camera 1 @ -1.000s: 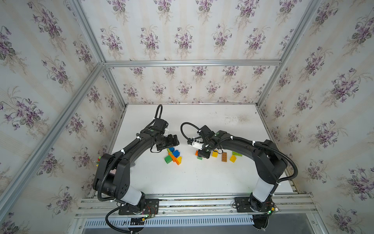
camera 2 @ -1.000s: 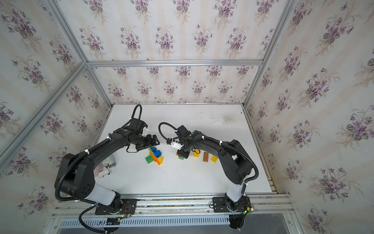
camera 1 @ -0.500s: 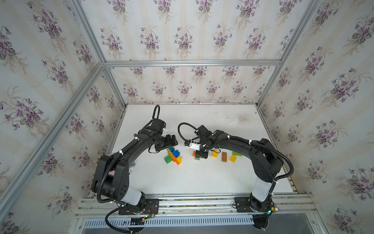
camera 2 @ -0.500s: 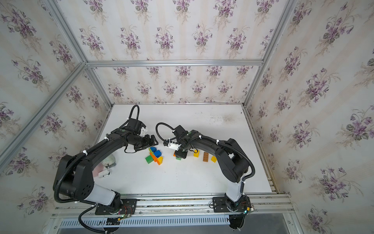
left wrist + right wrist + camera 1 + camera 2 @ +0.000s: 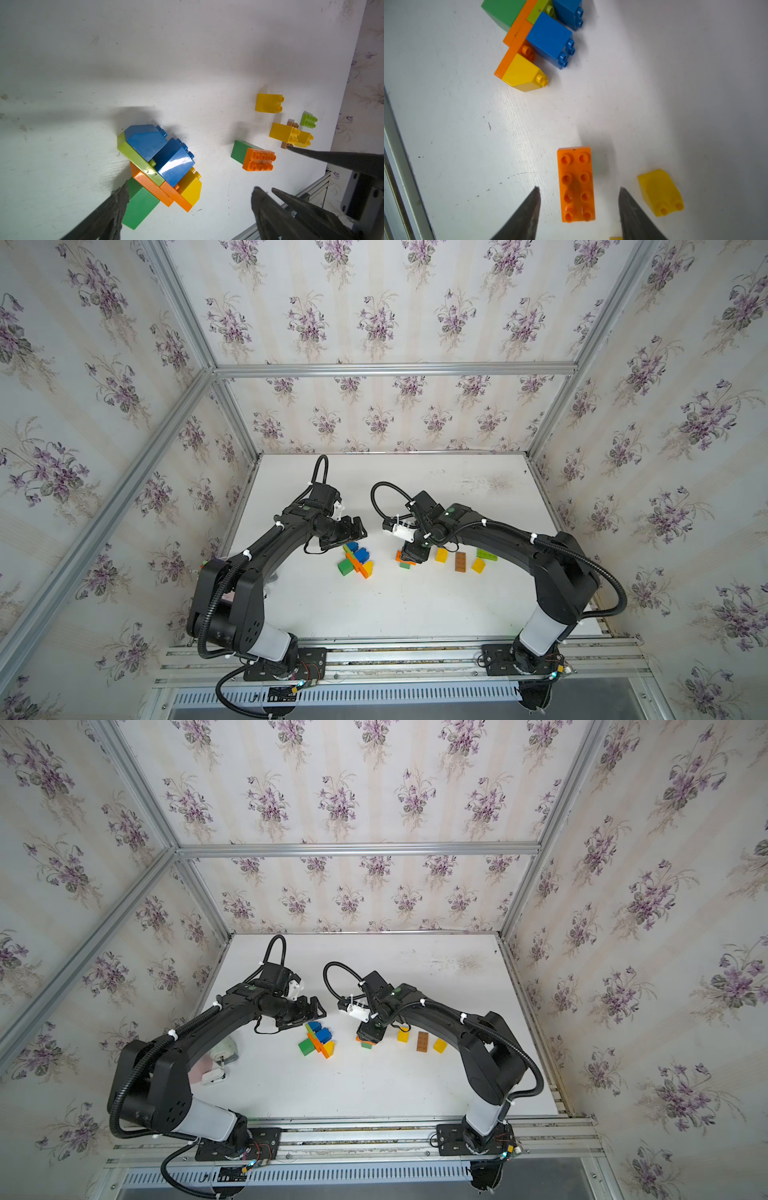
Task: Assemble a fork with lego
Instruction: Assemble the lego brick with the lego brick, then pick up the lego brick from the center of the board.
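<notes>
Orange brick point(image 5: 576, 185) is lying studs-up, apparently sitting on top of the green brick point(image 5: 239, 150). That's mid-bench, near the part-built cluster point(image 5: 356, 559) on its right-arm side and not touching it. The cluster is blue, lime, orange, yellow and green pieces joined, lying on its side. What's changing: my right pincer point(image 5: 579, 188) was clamped a second ago and is now spreading. Its fingers are standing either side of the orange brick with a gap on both sides, gripping nothing. I'm reading that as a release, so orange-on-green looks placed. It's still waiting to be joined to the cluster, so the fork isn't done yet. My left pincer point(image 5: 190, 186) is hanging wide open over the cluster, holding nothing. Spare stock is lying further to my right: yellow bricks point(image 5: 441, 555), a brown brick point(image 5: 460, 561) and a lime brick point(image 5: 486, 554). Bench point(image 5: 395, 614) is white and scuffed. Floral wallpaper point(image 5: 374, 302) on an aluminium frame point(image 5: 395, 369) is boxing in the cell.
</notes>
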